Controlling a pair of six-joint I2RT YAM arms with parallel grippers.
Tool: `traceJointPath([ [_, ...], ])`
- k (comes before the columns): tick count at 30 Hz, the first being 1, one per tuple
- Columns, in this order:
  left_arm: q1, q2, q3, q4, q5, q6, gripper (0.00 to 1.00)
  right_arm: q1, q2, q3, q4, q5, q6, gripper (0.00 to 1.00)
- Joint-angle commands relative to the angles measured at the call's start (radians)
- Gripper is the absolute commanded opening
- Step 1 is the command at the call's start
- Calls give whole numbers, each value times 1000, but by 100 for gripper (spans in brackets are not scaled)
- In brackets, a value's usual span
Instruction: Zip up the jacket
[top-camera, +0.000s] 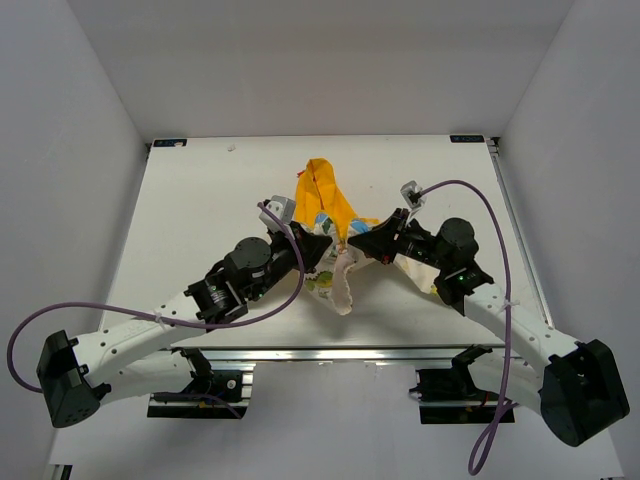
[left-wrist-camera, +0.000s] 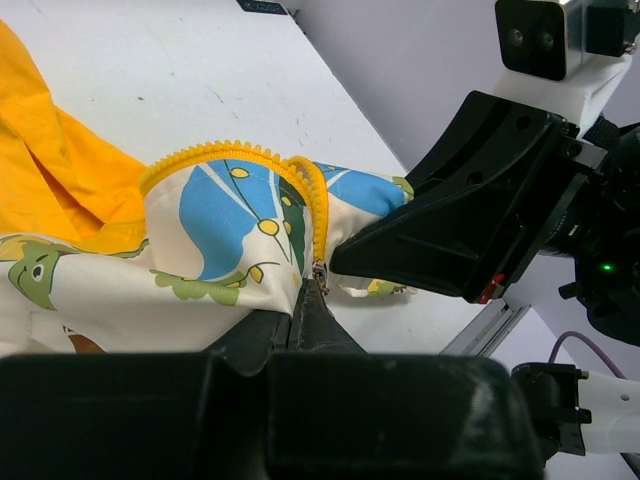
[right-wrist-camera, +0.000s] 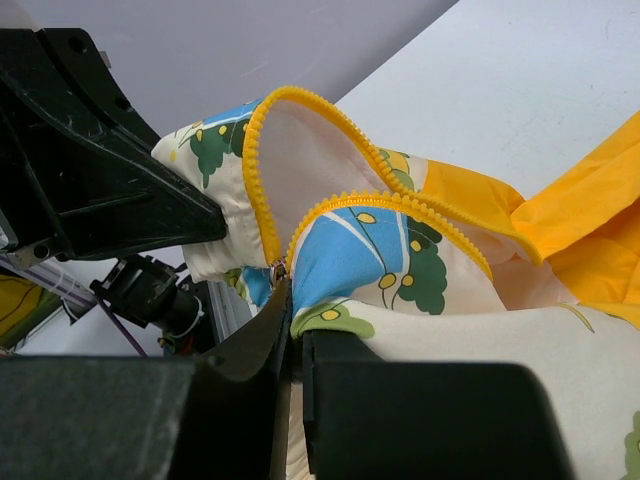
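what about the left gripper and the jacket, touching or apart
Touching: the left wrist view shows the left gripper pinched shut on the jacket fabric beside its yellow zipper.

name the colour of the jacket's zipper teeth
Bright yellow-orange zipper teeth, clearest in the right wrist view.

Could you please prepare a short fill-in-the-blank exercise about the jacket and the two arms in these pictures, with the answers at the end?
1. The zipper teeth of the jacket are ____ in colour.
2. The jacket rests on a ____ table.
3. ____ end effectors grip the jacket near its zipper: the left end effector and the right end effector.
Missing words: yellow; white; two.
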Motion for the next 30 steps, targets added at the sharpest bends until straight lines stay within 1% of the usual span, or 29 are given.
traceJointPath([
  [1, -5, -35, 1, 40, 29, 7, 0, -8, -7, 29, 85, -26, 11, 0],
  [6, -5, -34, -3, 33, 30, 2, 0, -14, -15, 21, 116, -41, 29, 0],
  [11, -5, -26, -6, 27, 47, -7, 0, -24, -15, 7, 172, -66, 63, 0],
  [18, -3, -37, -20, 18, 84, 2, 0, -42, -21, 3, 206, -94, 86, 0],
  [21, -2, -41, -26, 10, 130, 27, 0, -51, -21, 9, 206, -110, 88, 0],
  [26, 4, -26, -28, -8, 256, 95, 0, -60, 3, 35, 199, -182, 89, 0],
  [27, 4, -21, -31, -5, 280, 106, 0, -62, 16, 41, 180, -192, 83, 0],
  [28, 4, -20, -34, 1, 347, 129, 0, -60, 22, 55, 167, -204, 77, 0],
  [30, 6, -14, -33, 1, 388, 151, 0, -62, 36, 72, 131, -248, 49, 0],
])
